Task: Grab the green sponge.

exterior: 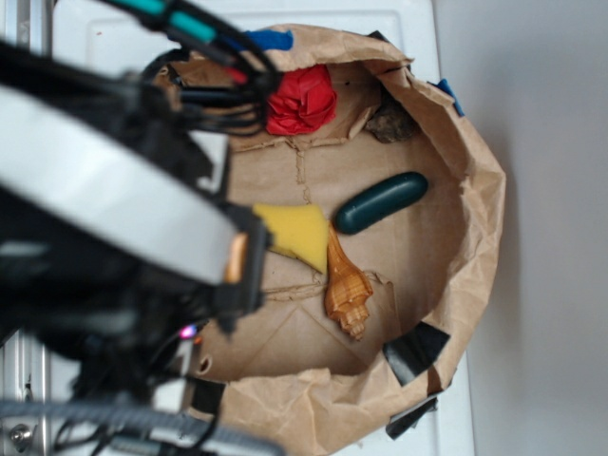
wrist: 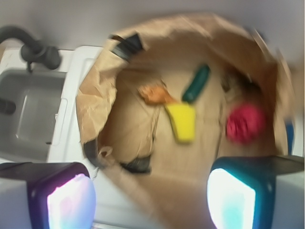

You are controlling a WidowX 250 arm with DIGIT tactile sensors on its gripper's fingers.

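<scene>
The green sponge point(exterior: 296, 233) is a yellow foam wedge lying on the floor of a rolled-down brown paper bag point(exterior: 470, 218). In the wrist view the sponge point(wrist: 183, 121) sits mid-frame, well ahead of my gripper point(wrist: 151, 200). The two fingers stand wide apart at the bottom corners with nothing between them. High above the bag's near rim, the gripper is apart from the sponge. In the exterior view the arm point(exterior: 104, 199) covers the left side and hides the sponge's left end.
An orange-brown seashell point(exterior: 347, 285) touches the sponge's tip. A dark green capsule point(exterior: 382, 202) lies just beyond it. A red crumpled object point(exterior: 302, 100) sits at the bag's far side. A grey sink point(wrist: 28, 114) with a black faucet point(wrist: 33, 47) lies left.
</scene>
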